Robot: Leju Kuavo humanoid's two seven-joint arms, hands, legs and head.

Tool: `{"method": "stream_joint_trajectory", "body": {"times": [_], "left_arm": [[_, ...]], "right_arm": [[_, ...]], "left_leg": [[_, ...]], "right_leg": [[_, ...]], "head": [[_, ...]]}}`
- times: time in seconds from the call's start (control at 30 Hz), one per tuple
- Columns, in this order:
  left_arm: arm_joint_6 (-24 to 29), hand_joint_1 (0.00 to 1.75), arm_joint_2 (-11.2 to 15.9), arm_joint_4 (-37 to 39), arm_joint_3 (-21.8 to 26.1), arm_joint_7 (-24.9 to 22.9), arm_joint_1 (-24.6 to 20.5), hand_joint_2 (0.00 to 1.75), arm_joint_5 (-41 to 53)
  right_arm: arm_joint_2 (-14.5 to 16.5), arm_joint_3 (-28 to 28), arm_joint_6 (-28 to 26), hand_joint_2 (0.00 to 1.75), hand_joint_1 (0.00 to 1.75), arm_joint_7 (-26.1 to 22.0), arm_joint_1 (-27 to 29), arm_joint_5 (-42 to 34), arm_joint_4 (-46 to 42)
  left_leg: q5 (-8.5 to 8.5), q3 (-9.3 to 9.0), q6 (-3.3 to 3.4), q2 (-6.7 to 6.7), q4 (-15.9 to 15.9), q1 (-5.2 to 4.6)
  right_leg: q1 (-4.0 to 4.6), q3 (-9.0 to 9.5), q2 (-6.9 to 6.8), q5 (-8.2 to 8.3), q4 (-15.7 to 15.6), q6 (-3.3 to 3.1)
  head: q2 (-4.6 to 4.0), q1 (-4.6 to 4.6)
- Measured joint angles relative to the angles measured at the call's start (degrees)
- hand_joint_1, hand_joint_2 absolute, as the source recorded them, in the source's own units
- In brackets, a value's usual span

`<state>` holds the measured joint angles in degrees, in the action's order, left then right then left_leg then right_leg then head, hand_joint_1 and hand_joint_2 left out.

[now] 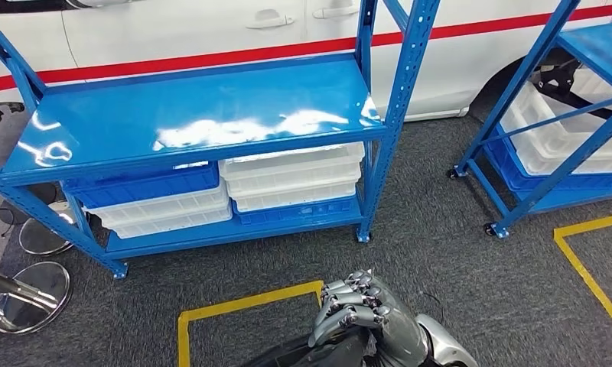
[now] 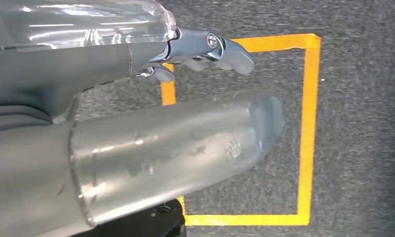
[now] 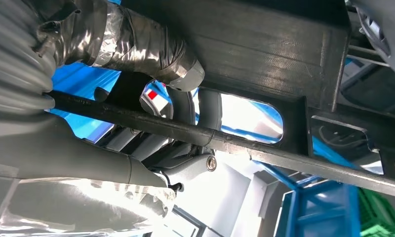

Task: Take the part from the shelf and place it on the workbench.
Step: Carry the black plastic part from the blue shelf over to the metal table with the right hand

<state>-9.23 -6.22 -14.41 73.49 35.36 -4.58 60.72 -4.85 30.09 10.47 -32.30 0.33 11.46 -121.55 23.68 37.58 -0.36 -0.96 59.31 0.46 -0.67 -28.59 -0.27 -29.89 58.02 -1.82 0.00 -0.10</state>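
Right hand (image 3: 111, 74) grips black part (image 3: 264, 59).

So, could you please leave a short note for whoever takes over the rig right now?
Left hand: open, holding nothing, hanging above the yellow floor marking.
Right hand: fingers wrapped around the black part, held low in front of the body.
Blue shelf: ahead, its top deck bare; white and blue bins on the level below.
Done: the part is in the hand, off the shelf.
Left: carry it to the workbench and set it down.
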Motion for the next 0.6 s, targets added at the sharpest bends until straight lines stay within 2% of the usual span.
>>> {"method": "stream_joint_trajectory", "body": {"times": [0.03,0.1,0.13,0.17,0.2,0.23,0.27,0.3,0.33,0.37,0.43,0.47,0.5,0.53,0.6], "left_arm": [[0.0,0.00,0.0,0.0,0.0,0.0,0.0,0.00,0.0],[0.0,0.00,0.0,0.0,0.0,0.0,0.0,0.00,0.0],[0.0,0.00,0.0,0.0,0.0,0.0,0.1,0.00,0.0],[0.0,0.00,0.0,0.0,0.0,0.0,0.1,0.00,0.0],[0.0,0.00,0.0,0.0,0.0,0.0,0.1,0.00,0.0],[0.0,0.00,0.0,0.0,0.0,0.0,0.1,0.00,-0.1],[0.0,0.00,0.0,0.0,0.0,0.0,0.1,0.00,-0.1],[0.0,0.00,0.0,0.0,0.0,0.0,0.0,0.00,-0.2],[0.1,0.00,0.1,0.0,0.0,-0.1,-0.1,0.00,-0.3],[0.3,0.00,0.1,0.0,0.0,-0.3,-0.3,0.00,-0.4],[0.8,0.00,0.4,0.0,0.1,-1.0,-0.4,0.00,-0.8],[1.1,0.00,0.6,0.0,0.1,-1.4,-0.3,0.00,-1.0],[1.3,0.00,0.8,0.0,0.2,-1.9,-0.1,0.00,-1.1],[1.5,0.00,1.0,0.0,0.2,-2.2,0.0,0.00,-1.2],[1.8,0.00,1.4,0.0,0.2,-2.8,0.1,0.00,-1.3]], "right_arm": [[0.0,0.0,0.0,1.75,1.68,0.0,0.0,0.0,0.0],[0.0,0.0,0.0,1.75,1.68,0.0,0.0,0.0,0.1],[0.0,0.0,0.0,1.75,1.68,0.0,0.0,0.0,0.1],[0.0,0.0,0.0,1.75,1.68,0.0,0.0,0.0,0.2],[0.0,0.0,0.0,1.75,1.68,-0.1,0.0,0.0,0.3],[0.0,0.0,0.0,1.75,1.68,-0.1,0.0,0.0,0.3],[0.0,0.0,0.1,1.75,1.68,-0.2,0.0,0.0,0.3],[0.0,0.0,0.2,1.75,1.68,-0.2,0.0,0.1,0.4],[0.0,0.0,0.2,1.75,1.68,-0.3,0.0,0.3,0.4],[-0.1,0.0,0.3,1.75,1.68,-0.4,0.0,0.6,0.4],[-0.2,-0.1,0.3,1.75,1.68,-0.5,-0.1,1.1,0.5],[-0.3,-0.1,0.4,1.75,1.68,-0.6,-0.1,1.2,0.6],[-0.4,-0.1,0.5,1.75,1.68,-0.7,-0.1,1.3,0.7],[-0.5,-0.1,0.6,1.75,1.68,-0.8,-0.1,1.3,0.8],[-0.8,-0.1,1.0,1.75,1.68,-0.8,-0.1,1.4,1.1]], "left_leg": [[2.35,0.87,-0.34,0.25,2.2,0.14],[7.63,2.81,-0.94,0.49,9.1,0.31],[8.96,3.33,-1.16,0.49,12.2,0.38],[9.03,3.12,-1.30,0.48,14.0,0.47],[7.98,1.95,-1.37,0.48,13.7,0.58],[6.35,-0.22,-1.40,0.42,11.4,0.72],[5.18,-3.12,-1.44,-0.02,7.5,0.82],[4.78,-6.12,-1.38,-0.57,3.2,0.68],[4.93,-8.37,-1.14,-1.03,-0.2,0.51],[5.46,-9.58,-0.83,-1.34,-2.4,0.28],[5.45,-9.67,0.24,-0.79,-3.5,0.00],[5.08,-9.52,0.79,-0.48,-3.7,0.01],[4.66,-9.38,1.39,-0.19,-3.8,0.03],[4.20,-9.18,1.95,0.06,-4.0,0.05],[3.52,-8.42,2.65,0.67,-3.9,-0.20]], "right_leg": [[-0.13,-0.70,-0.10,0.76,-0.2,-0.41],[-0.12,-2.39,-0.13,2.05,-0.1,-0.68],[-0.12,-3.23,-0.14,2.59,0.1,-0.62],[-0.12,-4.07,-0.16,3.09,0.2,-0.51],[-0.15,-4.87,-0.15,3.49,0.4,-0.38],[-0.19,-5.60,-0.20,3.86,0.6,-0.21],[-0.18,-6.14,-0.32,4.20,0.7,0.00],[-0.13,-6.47,-0.44,4.49,0.7,0.26],[-0.04,-6.58,-0.67,4.80,0.7,0.58],[0.04,-6.54,-0.96,5.08,0.7,0.95],[0.02,-6.32,-1.64,5.63,0.4,1.78],[-0.08,-6.37,-1.76,5.49,0.5,2.15],[-0.14,-6.75,-1.61,4.64,1.4,2.40],[-0.17,-7.63,-1.24,3.01,3.5,2.53],[-0.13,-10.73,-0.44,-1.63,11.1,2.51]], "head": [[0.00,-0.01],[0.00,-0.01],[0.00,-0.01],[0.00,-0.01],[0.00,-0.01],[0.00,-0.01],[0.00,-0.01],[0.00,-0.01],[0.00,-0.01],[0.00,-0.01],[0.00,0.00],[0.00,0.01],[0.00,0.00],[0.00,0.01],[0.00,0.01]]}}
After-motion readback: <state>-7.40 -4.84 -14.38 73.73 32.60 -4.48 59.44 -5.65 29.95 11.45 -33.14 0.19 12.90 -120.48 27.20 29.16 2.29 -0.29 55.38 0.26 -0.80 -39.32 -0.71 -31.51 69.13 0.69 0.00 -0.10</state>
